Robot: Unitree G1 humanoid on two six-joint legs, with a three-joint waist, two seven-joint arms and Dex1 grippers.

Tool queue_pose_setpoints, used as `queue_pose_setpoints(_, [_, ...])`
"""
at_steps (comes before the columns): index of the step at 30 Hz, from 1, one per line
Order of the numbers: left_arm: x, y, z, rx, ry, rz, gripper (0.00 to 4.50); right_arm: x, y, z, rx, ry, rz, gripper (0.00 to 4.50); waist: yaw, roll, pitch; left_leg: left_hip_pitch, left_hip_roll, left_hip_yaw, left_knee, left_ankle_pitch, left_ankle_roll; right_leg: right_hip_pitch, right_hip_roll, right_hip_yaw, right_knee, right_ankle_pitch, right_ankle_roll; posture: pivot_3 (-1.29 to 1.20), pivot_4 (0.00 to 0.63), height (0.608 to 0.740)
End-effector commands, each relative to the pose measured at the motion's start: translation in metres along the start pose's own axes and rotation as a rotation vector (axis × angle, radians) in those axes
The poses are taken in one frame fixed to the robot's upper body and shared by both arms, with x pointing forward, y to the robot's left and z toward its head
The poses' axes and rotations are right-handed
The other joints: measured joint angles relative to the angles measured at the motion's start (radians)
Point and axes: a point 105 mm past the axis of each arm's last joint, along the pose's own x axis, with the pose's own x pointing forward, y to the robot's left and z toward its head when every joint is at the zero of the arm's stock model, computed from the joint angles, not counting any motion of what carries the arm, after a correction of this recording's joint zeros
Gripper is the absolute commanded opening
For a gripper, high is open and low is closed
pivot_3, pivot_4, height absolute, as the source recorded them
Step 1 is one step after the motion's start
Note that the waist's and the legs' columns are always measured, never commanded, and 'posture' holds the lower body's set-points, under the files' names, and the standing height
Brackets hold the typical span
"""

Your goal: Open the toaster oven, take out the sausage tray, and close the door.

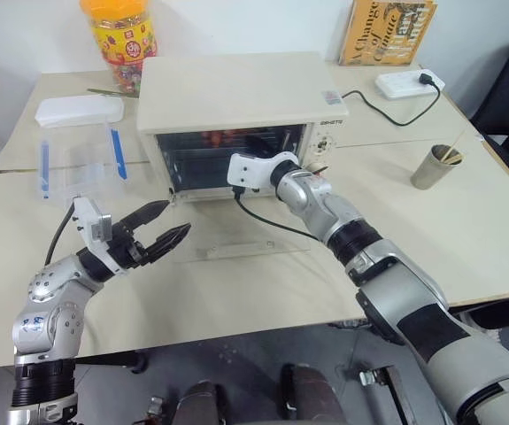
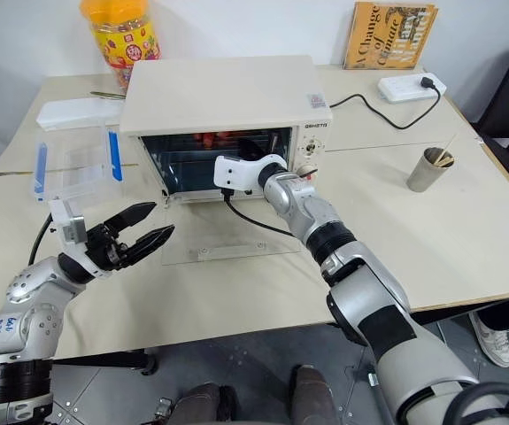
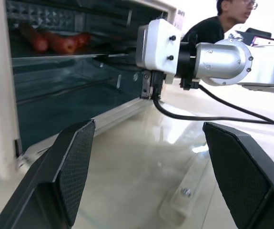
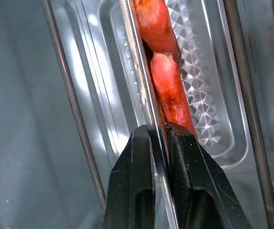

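Cream toaster oven [image 1: 236,93], label unreadable; right fingers [image 4: 182,157] pinch sausage tray [image 4: 213,95] rim, left fingers [image 1: 152,212] wide.

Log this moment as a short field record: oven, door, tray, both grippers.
toaster oven: on the table, front open
door: folded down flat on the table
sausage tray: inside the oven, sausages on it
right gripper: inside the oven, jaws shut on the tray's rim
left gripper: jaws open, holding nothing, above the table before the door

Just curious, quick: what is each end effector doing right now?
Left end effector: open, holding nothing.
Right end effector: closed on the sausage tray rim.
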Motion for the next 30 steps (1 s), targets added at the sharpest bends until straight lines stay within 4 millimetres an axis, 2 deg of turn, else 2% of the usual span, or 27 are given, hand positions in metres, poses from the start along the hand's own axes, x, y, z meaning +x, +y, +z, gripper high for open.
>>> queue_pose_setpoints(1, [0.01, 0.003, 0.022, 0.035, -0.049, -0.053, 3.82, 0.003, -0.036, 0.019, 0.027, -0.086, -0.113, 0.14, 0.0, 0.0, 0.0, 0.0, 0.0, 0.0, 0.0, 0.0, 0.0, 0.0, 0.0, 0.0, 0.0, 0.0, 0.0, 0.0, 0.15, 0.74])
queue_pose_setpoints(7, [0.022, 0.013, 0.046, 0.039, -0.093, -0.108, 3.82, 0.002, -0.048, 0.024, 0.005, -0.128, -0.12, 0.14, -0.003, 0.0, 0.0, 0.0, 0.0, 0.0, -0.003, 0.0, 0.0, 0.0, 0.0, -0.003, 0.0, 0.0, 0.0, 0.0, 0.15, 0.74])
queue_pose_setpoints(12, [0.025, 0.025, 0.064, 0.047, -0.098, -0.126, 3.82, 0.0, -0.052, 0.027, -0.013, -0.152, -0.101, 0.14, -0.005, 0.0, 0.0, -0.001, 0.0, 0.0, -0.004, 0.0, -0.001, 0.0, 0.0, -0.006, 0.0, 0.0, 0.0, 0.0, 0.15, 0.74])
queue_pose_setpoints(17, [0.027, 0.043, 0.058, 0.013, -0.079, -0.12, 3.82, -0.005, -0.049, 0.035, -0.037, -0.202, -0.047, 0.14, -0.005, 0.0, 0.001, -0.001, 0.0, -0.001, -0.005, 0.0, -0.001, 0.0, 0.0, -0.007, 0.0, 0.0, 0.0, 0.0, 0.15, 0.74])
queue_pose_setpoints(22, [0.033, 0.049, 0.052, 0.005, -0.057, -0.146, 3.82, -0.015, -0.042, 0.041, -0.03, -0.235, 0.009, 0.14, -0.005, 0.0, 0.001, -0.001, 0.0, -0.001, -0.005, 0.0, -0.001, -0.001, 0.0, -0.008, 0.0, 0.0, 0.0, 0.0, 0.15, 0.74])
queue_pose_setpoints(30, [0.045, 0.057, 0.05, 0.007, -0.048, -0.16, 3.82, -0.05, -0.021, 0.048, -0.024, -0.25, 0.076, 0.14, -0.002, 0.0, 0.001, -0.001, 0.0, 0.0, -0.004, 0.001, -0.001, -0.001, 0.0, -0.008, 0.0, 0.0, 0.0, 0.0, 0.15, 0.74])
